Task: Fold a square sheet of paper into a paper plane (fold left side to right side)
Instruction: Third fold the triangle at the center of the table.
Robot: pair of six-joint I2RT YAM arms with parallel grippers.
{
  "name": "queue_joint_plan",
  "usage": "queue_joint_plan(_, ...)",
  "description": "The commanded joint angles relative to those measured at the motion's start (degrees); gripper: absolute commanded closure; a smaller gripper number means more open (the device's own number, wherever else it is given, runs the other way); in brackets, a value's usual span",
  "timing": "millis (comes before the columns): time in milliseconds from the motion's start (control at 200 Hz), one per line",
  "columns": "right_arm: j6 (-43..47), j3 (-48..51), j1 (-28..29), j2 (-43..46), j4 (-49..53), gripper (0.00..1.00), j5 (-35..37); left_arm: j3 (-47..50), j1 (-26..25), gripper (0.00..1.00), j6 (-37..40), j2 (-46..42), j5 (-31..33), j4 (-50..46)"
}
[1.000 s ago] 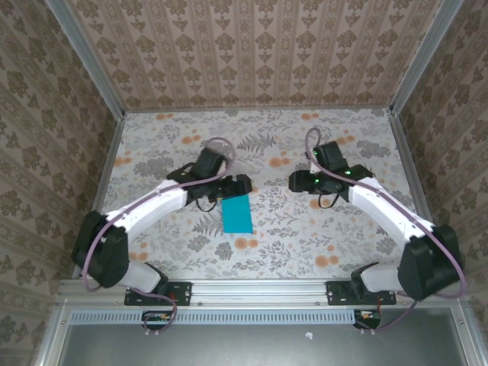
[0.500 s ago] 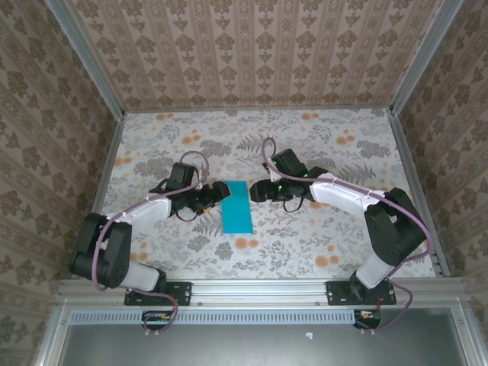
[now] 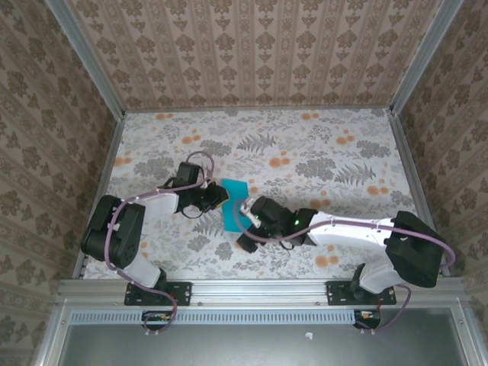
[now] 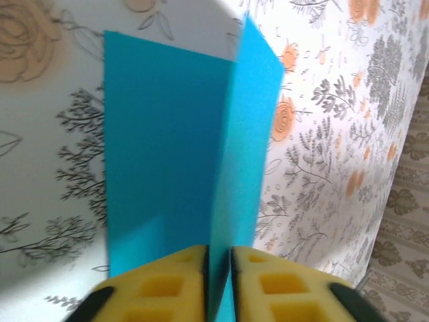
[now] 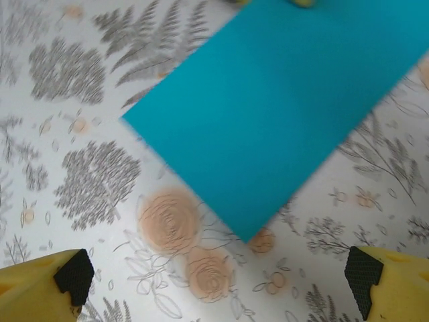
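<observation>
The square sheet of paper [image 3: 231,200] is bright cyan and lies mid-table as a narrow rectangle. In the left wrist view one layer of the sheet [image 4: 161,147] lies flat on the table, while another layer stands up on edge from it. My left gripper [image 4: 218,268] is shut on that upright layer, its yellow fingers [image 4: 167,288] pressed on both sides. From above, the left gripper [image 3: 221,197] sits at the sheet's left edge. My right gripper [image 3: 242,223] hovers open over the sheet's near end. Ahead of the wide-spread right gripper [image 5: 218,278] lies a corner of the sheet [image 5: 268,121].
The table [image 3: 343,160] wears a floral cloth and is boxed in by patterned walls [image 3: 252,53] with metal posts at the back corners. Both arms reach in from the near rail [image 3: 252,290] and meet at the middle.
My left gripper has closed on the sheet's raised layer. My right arm swung from the sheet's far right down to its near end, and its jaws opened wider.
</observation>
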State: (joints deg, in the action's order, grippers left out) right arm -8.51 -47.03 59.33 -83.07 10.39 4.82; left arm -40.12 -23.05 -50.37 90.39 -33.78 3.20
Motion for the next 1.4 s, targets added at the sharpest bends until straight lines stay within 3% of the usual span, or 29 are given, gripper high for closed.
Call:
queue_joint_plan(0,9.0,-0.6,4.0,-3.0,-0.4,0.00,12.0,-1.6,-0.8,0.89,0.1,0.7,-0.6,0.2)
queue_joint_plan(160,13.9,-3.2,7.5,-9.4,-3.2,0.00,18.3,-1.8,-1.2,0.93,0.1,1.0,-0.5,-0.2)
queue_joint_plan(315,15.8,-5.2,7.7,-12.8,-7.0,0.01,19.0,-2.3,-1.5,0.95,0.2,1.4,-0.3,-0.8)
queue_joint_plan(615,18.0,-8.5,7.6,-16.7,-9.8,0.13,18.9,-2.7,-2.0,0.96,0.3,1.3,0.0,-1.2)
queue_joint_plan(710,17.8,-9.2,7.3,-17.2,-10.4,0.20,19.4,-2.8,-2.0,0.96,0.5,1.4,0.0,-1.6)
queue_joint_plan(810,16.5,-9.5,6.3,-17.2,-10.4,0.35,18.8,-2.7,-2.1,0.96,0.5,1.3,0.0,-1.5)
queue_joint_plan(980,16.3,-9.9,5.5,-16.7,-9.3,0.69,17.4,-3.0,-2.1,0.95,1.5,1.3,-0.2,-2.3)
queue_joint_plan(1100,15.7,-10.0,4.4,-16.4,-6.6,0.99,14.4,-3.6,-1.7,0.82,3.6,0.4,0.2,-4.8)
queue_joint_plan(1285,13.7,-9.6,2.9,-15.3,-3.3,1.00,9.0,-4.9,0.6,0.60,8.4,-3.7,1.0,-12.3)
queue_joint_plan(1400,11.7,-10.1,1.1,-15.0,-1.8,1.00,4.8,-6.1,2.6,0.55,12.0,-7.4,2.5,-19.1)
